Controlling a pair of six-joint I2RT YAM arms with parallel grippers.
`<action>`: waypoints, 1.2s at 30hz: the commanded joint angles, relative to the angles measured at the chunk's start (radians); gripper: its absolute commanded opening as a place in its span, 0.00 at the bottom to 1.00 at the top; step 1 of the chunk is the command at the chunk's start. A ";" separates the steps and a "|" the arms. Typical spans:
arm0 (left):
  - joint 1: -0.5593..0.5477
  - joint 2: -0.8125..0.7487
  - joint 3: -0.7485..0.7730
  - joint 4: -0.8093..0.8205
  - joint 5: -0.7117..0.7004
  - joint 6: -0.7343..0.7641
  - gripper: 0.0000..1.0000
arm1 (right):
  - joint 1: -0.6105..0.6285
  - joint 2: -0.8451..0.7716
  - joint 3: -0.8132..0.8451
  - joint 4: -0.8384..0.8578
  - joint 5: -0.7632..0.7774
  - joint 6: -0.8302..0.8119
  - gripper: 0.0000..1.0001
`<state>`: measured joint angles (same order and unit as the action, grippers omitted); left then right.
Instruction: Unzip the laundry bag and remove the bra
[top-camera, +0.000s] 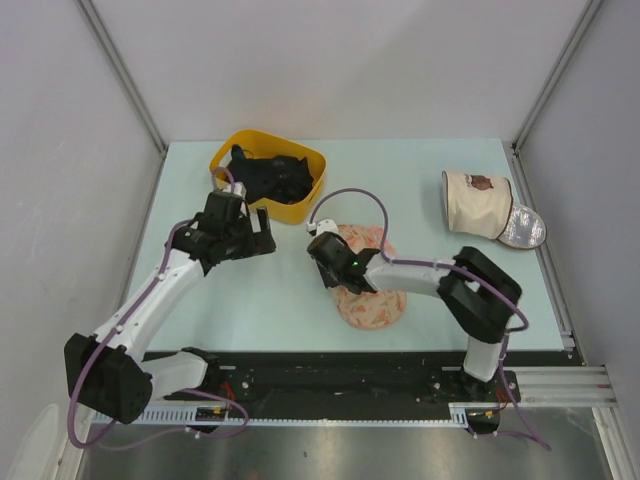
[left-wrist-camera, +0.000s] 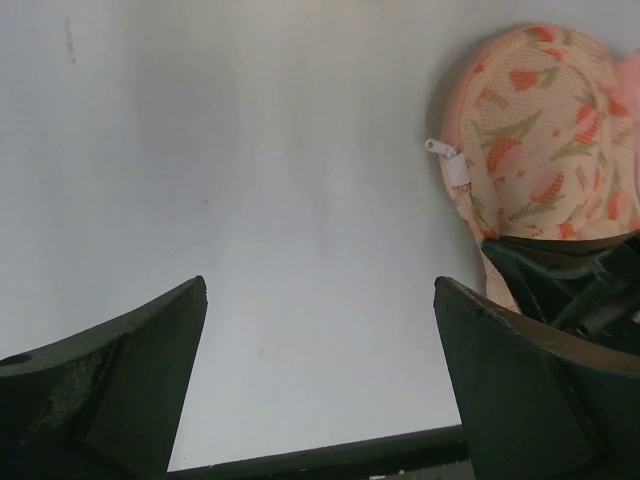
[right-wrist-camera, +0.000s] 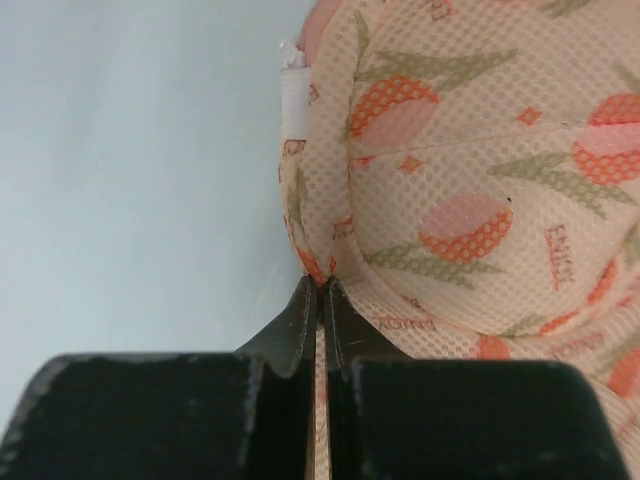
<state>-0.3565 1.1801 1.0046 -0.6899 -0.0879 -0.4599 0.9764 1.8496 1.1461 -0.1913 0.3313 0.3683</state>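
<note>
Laundry bag (top-camera: 374, 300), position? (M)

Lying flat on the table (top-camera: 280, 300), right of centre and closer to the near edge than the far one. Peach mesh with an orange flower print, two rounded lobes, one nearer and one farther. (R)

Right gripper (top-camera: 324, 254)? (M)

Reaches in from the right across the laundry bag (right-wrist-camera: 480, 180). On the right wrist view its (right-wrist-camera: 322, 290) fingers are closed flat together, tips pressed on the bag's left rim at the pinch between the lobes. Cannot tell whether any mesh is caught between them. A white zip tab (right-wrist-camera: 292, 90) sits on the same rim, farther along and apart from the tips. (R)

Left gripper (top-camera: 262, 238)? (M)

Fully open, nothing between the fingers, above bare table left of the bag, well apart from it. Its (left-wrist-camera: 320, 290) own camera has the bag (left-wrist-camera: 540, 130) at upper right, zip tab (left-wrist-camera: 455, 165) on the side facing it. (R)

Far side? (M)

Yellow bin (top-camera: 300, 205) holding dark clothes near the far-left corner. Beige cylinder bag (top-camera: 478, 203) on its side near the far-right corner, silvery lid (top-camera: 524, 228) open beside it. (R)
</note>
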 joint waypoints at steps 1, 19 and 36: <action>0.002 -0.062 -0.044 0.124 0.226 0.067 1.00 | -0.033 -0.288 -0.089 0.110 -0.266 -0.133 0.00; -0.093 -0.099 0.026 0.237 0.594 0.268 0.81 | -0.309 -0.599 -0.095 -0.188 -1.005 -0.287 0.00; -0.101 -0.364 -0.214 0.516 0.795 0.569 1.00 | -0.363 -0.602 -0.095 -0.250 -1.132 -0.310 0.00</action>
<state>-0.4572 0.8997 0.8742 -0.3672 0.5869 -0.0235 0.6254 1.2724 1.0378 -0.4389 -0.7311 0.0696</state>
